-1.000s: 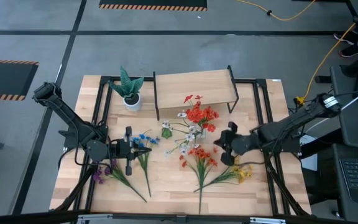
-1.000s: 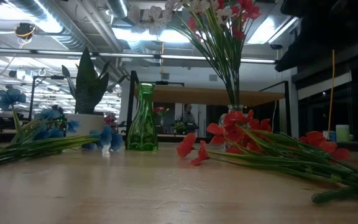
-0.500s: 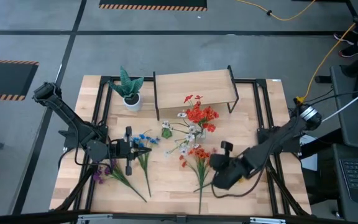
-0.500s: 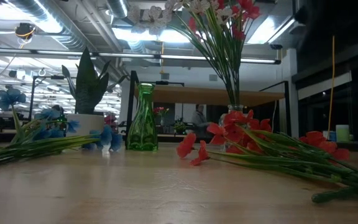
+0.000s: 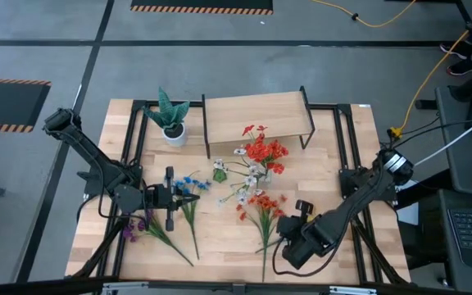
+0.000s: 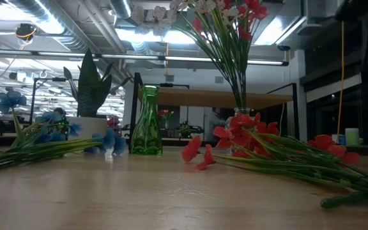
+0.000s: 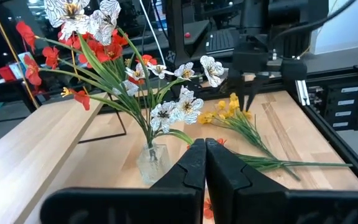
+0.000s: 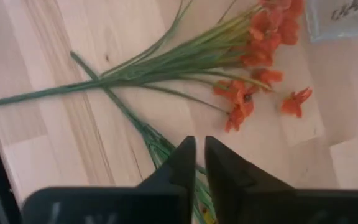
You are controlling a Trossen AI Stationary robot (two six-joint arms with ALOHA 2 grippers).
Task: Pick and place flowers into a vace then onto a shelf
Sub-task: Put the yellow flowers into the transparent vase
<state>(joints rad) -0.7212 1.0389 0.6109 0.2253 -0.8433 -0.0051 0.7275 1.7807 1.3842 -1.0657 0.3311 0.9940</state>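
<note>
**Colours and patterns on the bench**

The bench (image 5: 220, 238) is pale wood with a faint lengthwise grain, framed in black. The shelf (image 5: 256, 113) has a light-wood board on thin black legs. The bouquet (image 7: 114, 62) mixes red blossoms, white petals veined in black, and green stems, in a clear glass vase (image 7: 152, 158). A second vase (image 6: 146, 121) is translucent green. Loose sprigs: orange (image 8: 253, 56), blue (image 5: 190, 183), purple (image 5: 129, 232) and yellow (image 7: 225, 111), all green-stemmed. The potted plant (image 5: 170, 115) has green leaves with lighter bands in a white pot. Both arms and their pincers, left (image 7: 204, 163) and right (image 8: 198, 163), are black. The floor (image 5: 56, 49) is grey, with black-and-orange striped markings.
</note>
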